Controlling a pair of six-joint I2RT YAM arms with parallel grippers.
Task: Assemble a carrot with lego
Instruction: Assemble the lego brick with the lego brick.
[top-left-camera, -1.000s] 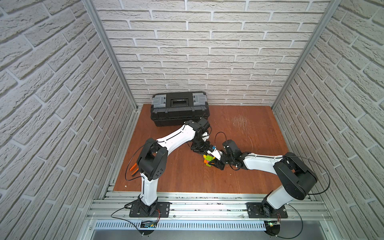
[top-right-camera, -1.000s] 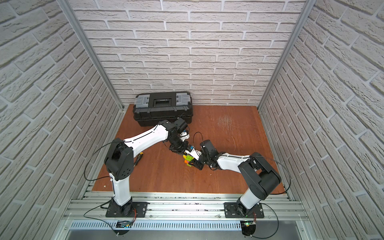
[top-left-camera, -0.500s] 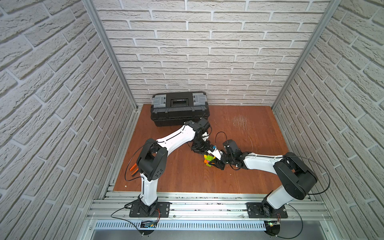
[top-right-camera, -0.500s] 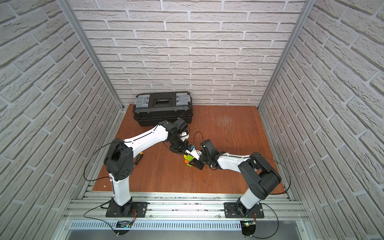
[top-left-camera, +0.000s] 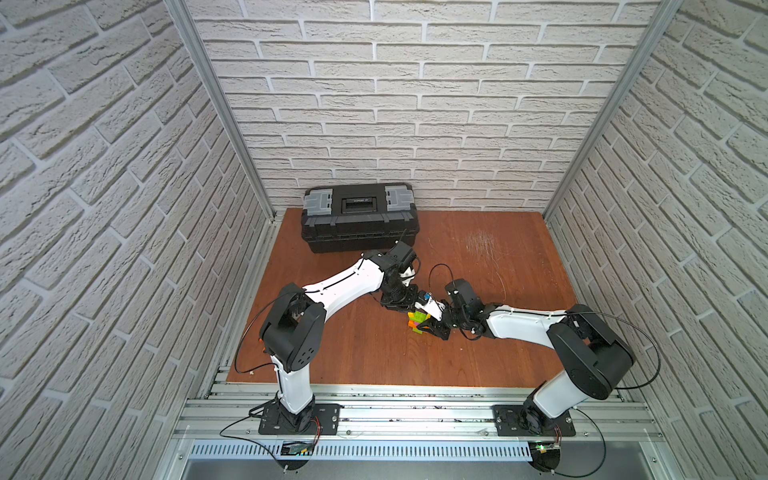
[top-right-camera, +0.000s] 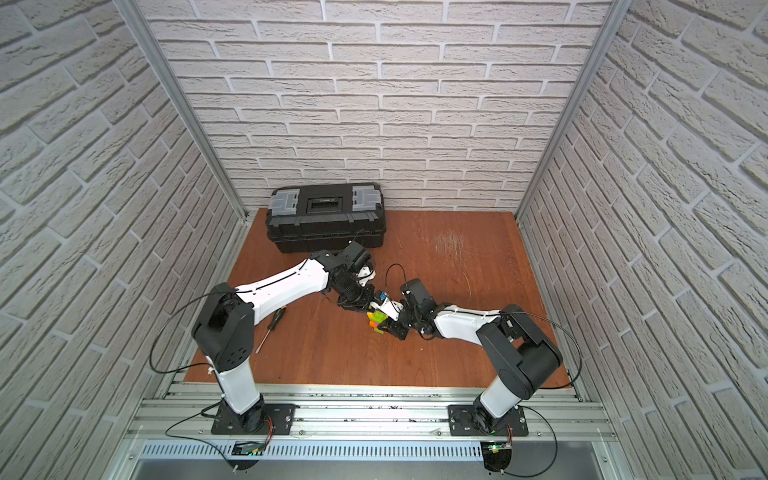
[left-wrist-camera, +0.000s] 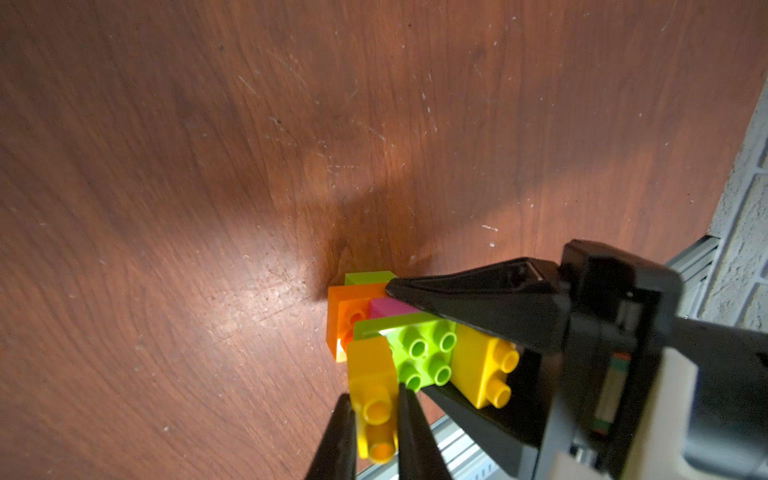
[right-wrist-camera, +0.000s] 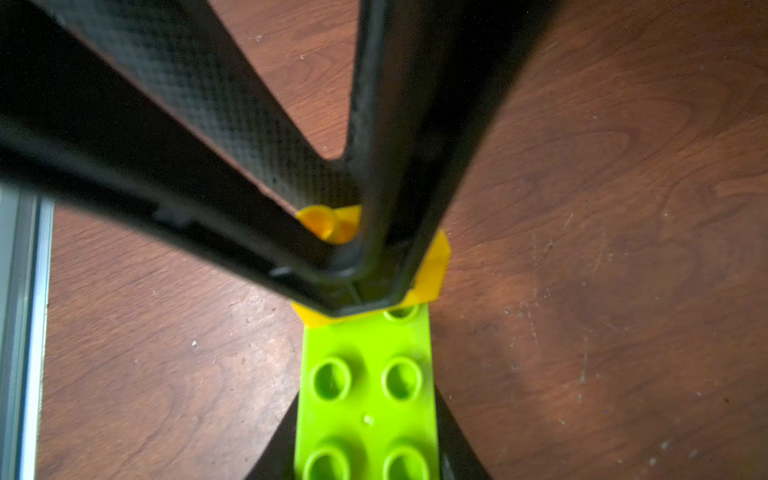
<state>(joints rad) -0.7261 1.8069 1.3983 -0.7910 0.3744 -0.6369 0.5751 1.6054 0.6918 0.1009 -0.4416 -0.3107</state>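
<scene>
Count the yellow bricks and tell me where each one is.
2. One yellow brick is pinched in the left gripper, at the end of the lime-green brick of the carrot; the other sits on that brick's opposite side, inside the right gripper. Others may be hidden.

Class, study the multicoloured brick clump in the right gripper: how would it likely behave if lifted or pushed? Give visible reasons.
The carrot is probably rigid and light: small hard plastic bricks, stud-locked. Its glossy sides might slip in the right gripper. Flat-faced and several layers tall, it would likely tip rather than roll.
</scene>
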